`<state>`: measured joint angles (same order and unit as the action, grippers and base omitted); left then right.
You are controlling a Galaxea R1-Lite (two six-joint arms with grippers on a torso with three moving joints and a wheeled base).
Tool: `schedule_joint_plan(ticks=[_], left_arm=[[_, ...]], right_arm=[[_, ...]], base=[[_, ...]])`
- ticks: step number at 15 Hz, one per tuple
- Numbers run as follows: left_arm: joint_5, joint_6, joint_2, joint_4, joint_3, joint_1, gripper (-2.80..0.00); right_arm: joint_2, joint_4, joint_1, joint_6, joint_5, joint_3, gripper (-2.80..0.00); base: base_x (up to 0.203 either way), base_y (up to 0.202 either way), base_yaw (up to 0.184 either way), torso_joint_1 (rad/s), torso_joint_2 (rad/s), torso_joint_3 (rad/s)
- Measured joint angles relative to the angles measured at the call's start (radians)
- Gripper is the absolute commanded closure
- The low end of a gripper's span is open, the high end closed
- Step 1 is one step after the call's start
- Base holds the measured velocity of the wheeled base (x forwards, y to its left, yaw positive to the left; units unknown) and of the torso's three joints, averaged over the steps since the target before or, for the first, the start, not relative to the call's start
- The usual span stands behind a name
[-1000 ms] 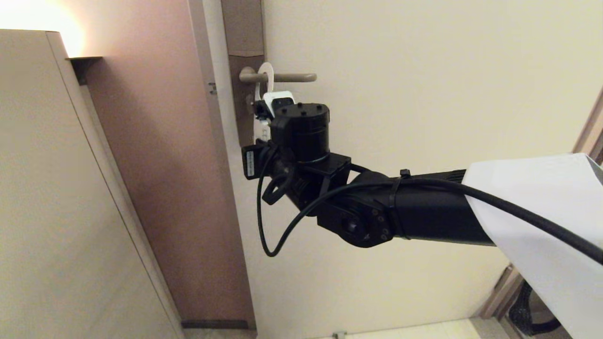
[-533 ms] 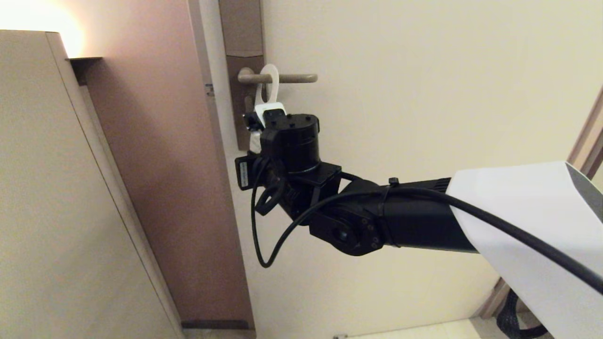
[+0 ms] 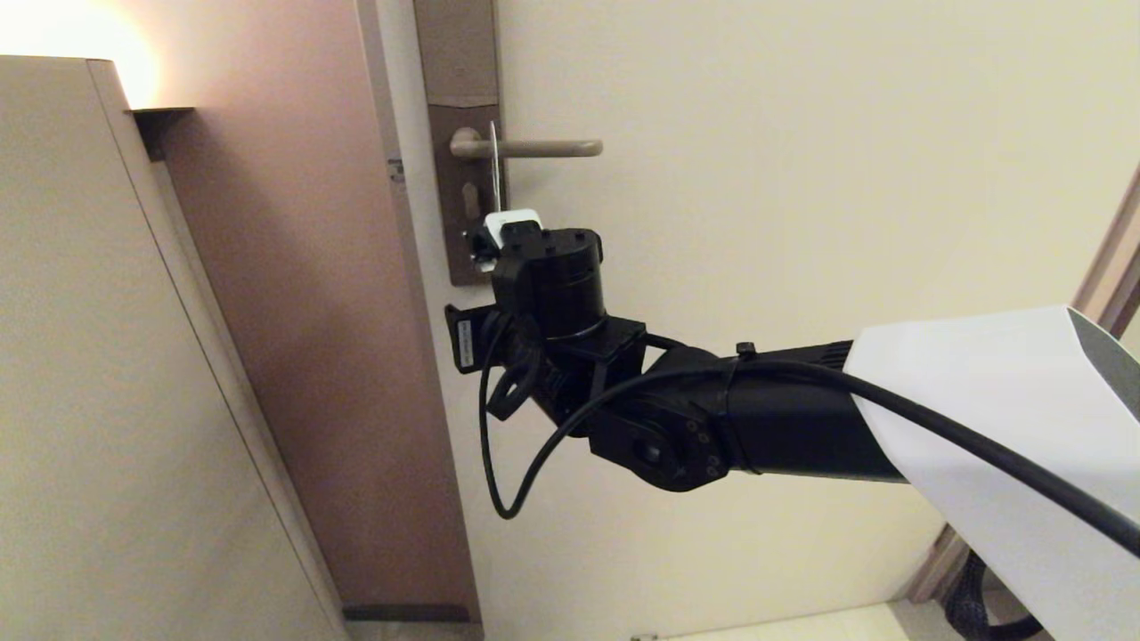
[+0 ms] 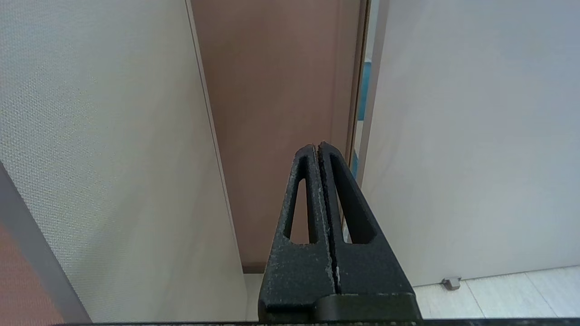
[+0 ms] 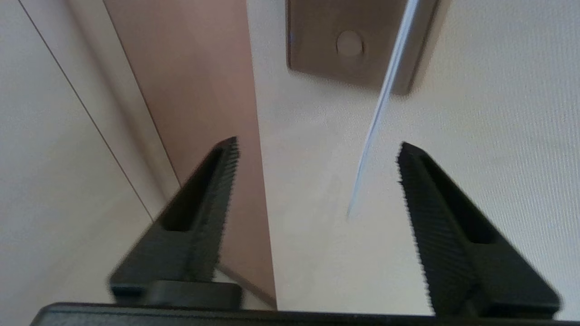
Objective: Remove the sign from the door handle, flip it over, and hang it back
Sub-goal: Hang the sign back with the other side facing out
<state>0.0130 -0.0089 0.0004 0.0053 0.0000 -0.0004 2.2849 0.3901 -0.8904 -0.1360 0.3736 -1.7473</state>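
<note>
On the door handle [image 3: 525, 148] hangs one sign [image 3: 493, 169], edge-on to me, in front of the brown backplate [image 3: 459, 191]. My right gripper [image 5: 317, 181] sits just below it, fingers spread wide with the card between them, untouched. My left gripper [image 4: 318, 149] is pressed together, empty.

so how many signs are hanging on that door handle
1: a thin flat white card sign, seen edge-on, hangs on the slim beige-grey metal lever handle near its brown backplate. None hidden, seemingly.
</note>
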Motion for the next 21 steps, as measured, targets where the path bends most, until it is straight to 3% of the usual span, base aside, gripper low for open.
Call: schedule_joint_plan(ticks=[5,10,21], left_arm=[[0.000,0.000,0.000,0.000,0.000,-0.001,0.00],[0.000,0.000,0.000,0.000,0.000,0.000,0.00],[0.000,0.000,0.000,0.000,0.000,0.000,0.00]], right_arm=[[-0.081,-0.087,0.004,-0.013,-0.003,0.087,-2.80],[-0.196,-0.253,0.044,-0.097,-0.009,0.123,-2.80],[-0.214,-0.245,0.078,-0.094,-0.004,0.071,-2.80]], base=[[0.000,0.000,0.000,0.000,0.00,0.000],[0.000,0.000,0.000,0.000,0.00,0.000],[0.000,0.000,0.000,0.000,0.00,0.000]])
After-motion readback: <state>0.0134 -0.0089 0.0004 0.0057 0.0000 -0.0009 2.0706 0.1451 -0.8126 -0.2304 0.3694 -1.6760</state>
